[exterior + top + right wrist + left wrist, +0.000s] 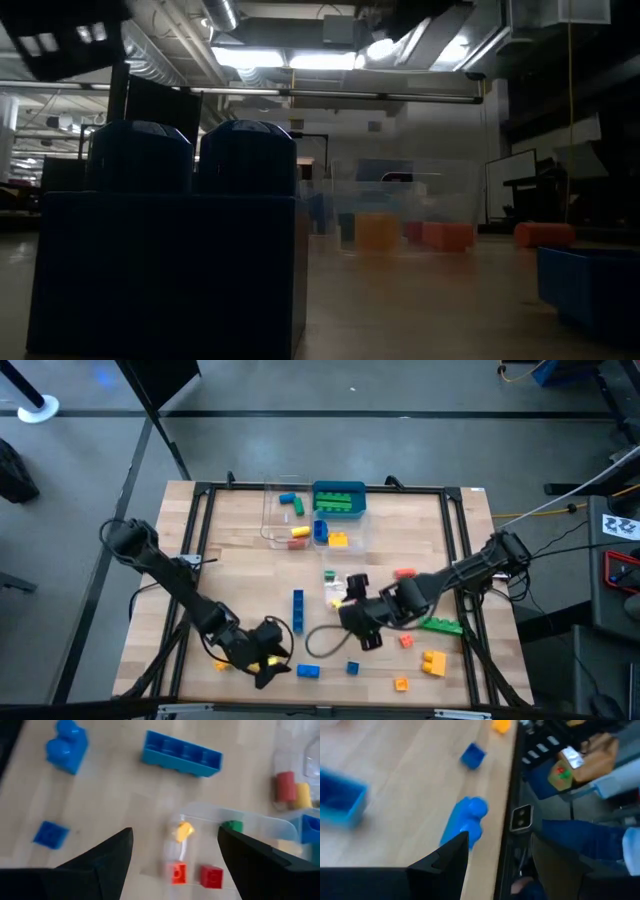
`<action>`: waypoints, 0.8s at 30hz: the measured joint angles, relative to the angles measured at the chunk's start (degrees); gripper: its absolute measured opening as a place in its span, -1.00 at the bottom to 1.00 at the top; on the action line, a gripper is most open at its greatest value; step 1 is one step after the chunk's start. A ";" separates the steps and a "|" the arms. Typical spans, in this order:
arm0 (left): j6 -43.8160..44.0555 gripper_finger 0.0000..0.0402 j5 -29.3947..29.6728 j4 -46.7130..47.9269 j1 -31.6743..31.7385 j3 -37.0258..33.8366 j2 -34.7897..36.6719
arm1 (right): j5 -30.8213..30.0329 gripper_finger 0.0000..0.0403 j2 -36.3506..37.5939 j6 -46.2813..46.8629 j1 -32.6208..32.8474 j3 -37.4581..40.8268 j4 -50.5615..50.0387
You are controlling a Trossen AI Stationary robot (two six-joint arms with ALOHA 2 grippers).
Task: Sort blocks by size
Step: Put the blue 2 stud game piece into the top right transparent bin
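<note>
Blocks lie scattered on the wooden table (240, 570): a long blue bar (298, 608), a two-stud blue block (308, 671), a tiny blue one (352, 668), a green one (440, 625), orange ones (433, 662). My left gripper (265, 662) hovers open at the near edge; in its wrist view the two-stud blue block (466, 822) lies just beyond one fingertip, untouched. My right gripper (356, 622) hangs open over mid-table; its fingers (175, 845) stand above a small clear tub (235, 822) holding yellow, green and red pieces. The blue bar (182, 754) lies beyond.
Clear tubs (295, 515) with a few blocks and a teal tray (338, 488) with a green block stand at the far edge. A grey cord loop (322, 642) hangs from my right arm. A person's legs (585, 840) show past the near edge. A blue block (170, 250) fills the left of the low view.
</note>
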State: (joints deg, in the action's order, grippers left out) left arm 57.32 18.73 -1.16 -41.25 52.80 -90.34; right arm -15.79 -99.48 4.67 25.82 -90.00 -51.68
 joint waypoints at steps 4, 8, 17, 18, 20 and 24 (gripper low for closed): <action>-5.82 -0.02 0.09 -4.95 -0.02 0.03 -4.11 | 0.07 0.45 0.00 1.74 3.37 0.00 -0.03; -8.54 -0.02 0.86 -4.86 -0.04 0.35 -7.43 | 0.35 0.45 0.00 4.18 6.34 0.00 -0.74; -14.10 -0.02 3.84 -5.86 -0.48 0.37 -10.89 | -0.11 0.45 0.00 10.65 10.06 0.00 -0.90; -14.32 -0.02 4.19 -5.93 -0.71 0.37 -11.14 | -0.12 0.45 0.00 11.24 10.29 0.00 -0.92; -14.92 -0.02 5.13 -6.57 -1.11 0.39 -11.76 | -0.11 0.45 0.00 11.79 10.27 0.00 -0.92; -17.91 -0.02 6.20 -10.60 -1.92 0.42 -13.73 | -0.15 0.45 0.00 11.93 10.18 0.00 -0.90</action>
State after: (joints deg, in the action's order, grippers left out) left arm 39.40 24.92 -11.76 -43.18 53.21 -104.07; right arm -15.94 -99.48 16.60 36.01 -90.00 -52.58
